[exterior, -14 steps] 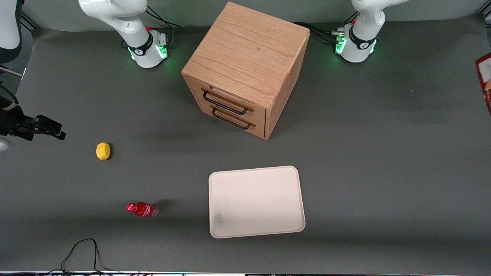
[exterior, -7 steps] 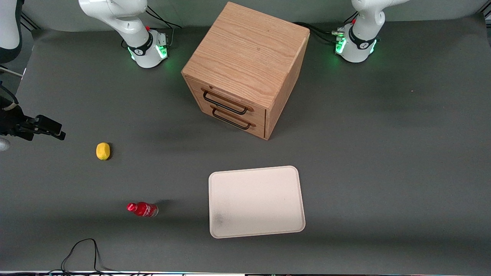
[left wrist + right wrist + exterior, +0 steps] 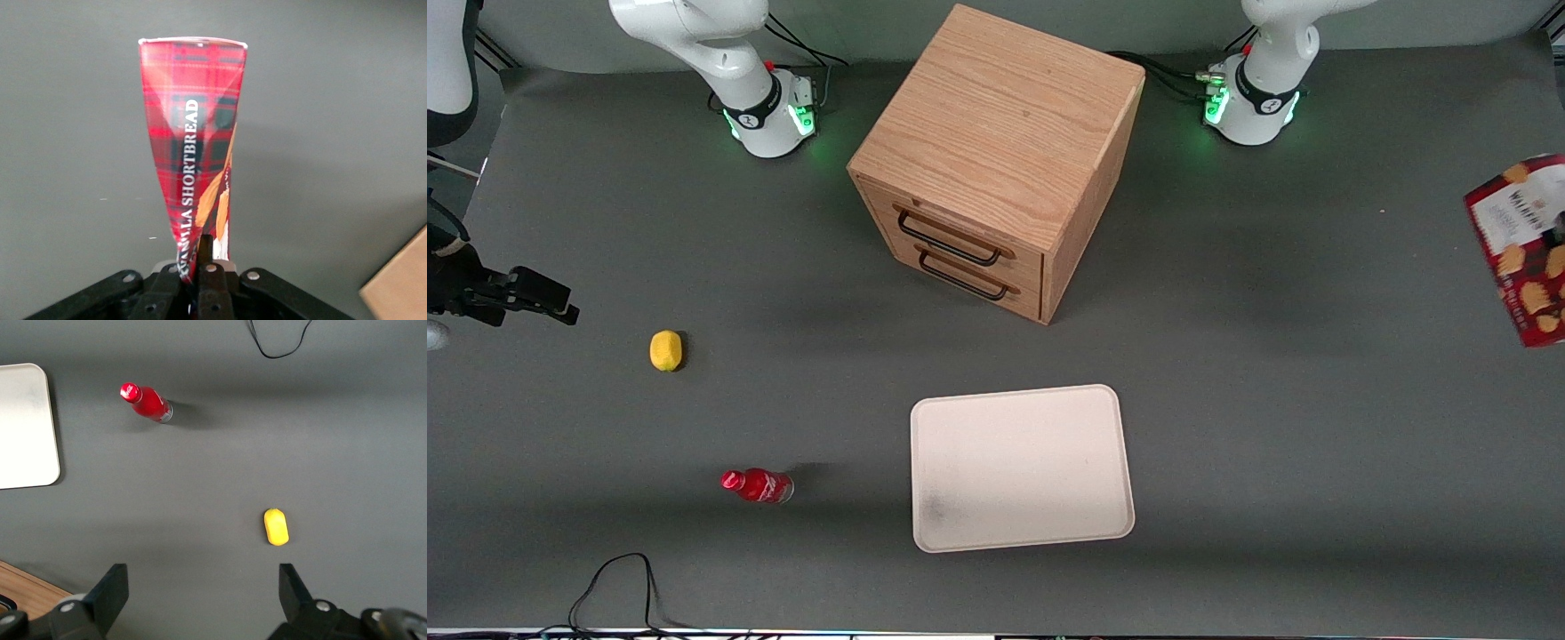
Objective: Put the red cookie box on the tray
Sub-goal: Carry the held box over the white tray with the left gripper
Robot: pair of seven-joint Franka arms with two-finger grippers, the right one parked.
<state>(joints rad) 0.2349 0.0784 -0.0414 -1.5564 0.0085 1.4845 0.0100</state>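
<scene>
The gripper [image 3: 200, 263] pinches the box [image 3: 193, 147] by one thin end, black fingers [image 3: 212, 277] pressed tight on the cardboard, and the box juts out from them edge-on, its narrow tartan side with the white "SHORTBREAD" lettering facing the wrist camera, grey table [image 3: 347, 100] underneath. In the front view the box [image 3: 1519, 249] hangs at the working arm's end of the table, at three o'clock from the cabinet [image 3: 996, 160], tilted, white label and tan cookies facing the camera, partly cut by the frame edge. The tray [image 3: 1021, 467] lies flat and bare at about six o'clock from the cabinet, nearer the camera, well apart from the box. A lemon [image 3: 665, 350] sits toward the parked arm's end, and a bottle [image 3: 757, 485] at about five o'clock from it, nearer the camera
</scene>
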